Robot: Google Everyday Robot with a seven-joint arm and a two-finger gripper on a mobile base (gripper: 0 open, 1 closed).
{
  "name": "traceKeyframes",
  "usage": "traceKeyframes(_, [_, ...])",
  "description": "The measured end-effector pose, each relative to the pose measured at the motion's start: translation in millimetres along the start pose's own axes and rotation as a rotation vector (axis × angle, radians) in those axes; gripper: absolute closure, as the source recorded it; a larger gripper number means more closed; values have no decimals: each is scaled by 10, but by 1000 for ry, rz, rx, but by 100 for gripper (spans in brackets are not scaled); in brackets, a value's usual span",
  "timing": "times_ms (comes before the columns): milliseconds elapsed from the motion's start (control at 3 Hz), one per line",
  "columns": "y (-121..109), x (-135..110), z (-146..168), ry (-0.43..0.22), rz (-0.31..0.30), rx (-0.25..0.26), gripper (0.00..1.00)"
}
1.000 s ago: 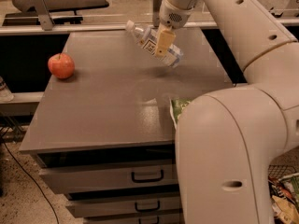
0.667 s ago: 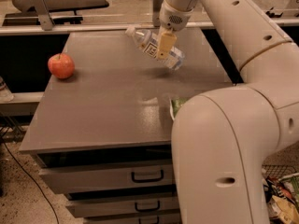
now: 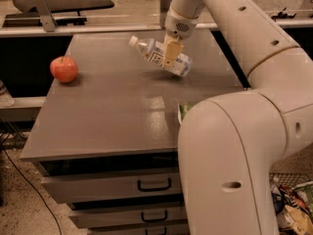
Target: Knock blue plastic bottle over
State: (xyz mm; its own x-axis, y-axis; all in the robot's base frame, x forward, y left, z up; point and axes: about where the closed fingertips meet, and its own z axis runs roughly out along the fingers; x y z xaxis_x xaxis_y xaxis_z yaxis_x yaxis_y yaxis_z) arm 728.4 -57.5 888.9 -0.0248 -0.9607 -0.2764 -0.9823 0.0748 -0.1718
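The blue plastic bottle (image 3: 157, 56) is a small clear bottle with a white cap and a white label. It is tipped far over to the left, its cap pointing up-left, its base near the table (image 3: 98, 116). My gripper (image 3: 170, 54) hangs from the arm at the back of the table, and its tan fingers (image 3: 171, 50) lie across the bottle's label. A red apple (image 3: 64, 69) sits on the table's left side, well apart from the bottle.
My arm's large white links fill the right side and hide the table's right front corner. A green-and-white packet (image 3: 183, 111) peeks out at the arm's edge. Drawers (image 3: 112, 185) sit under the table. A wire basket of clutter (image 3: 293, 204) is at the lower right.
The bottle has tipped a little further toward the left and sits lower against the table. The gripper has stayed on it.
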Motion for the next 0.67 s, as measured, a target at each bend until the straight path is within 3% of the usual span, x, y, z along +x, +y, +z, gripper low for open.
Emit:
traceKeyframes(333, [48,-6,47,-12,-3,-19,0])
traceKeyframes(667, [103,-29,49,-25,-7,-30,0])
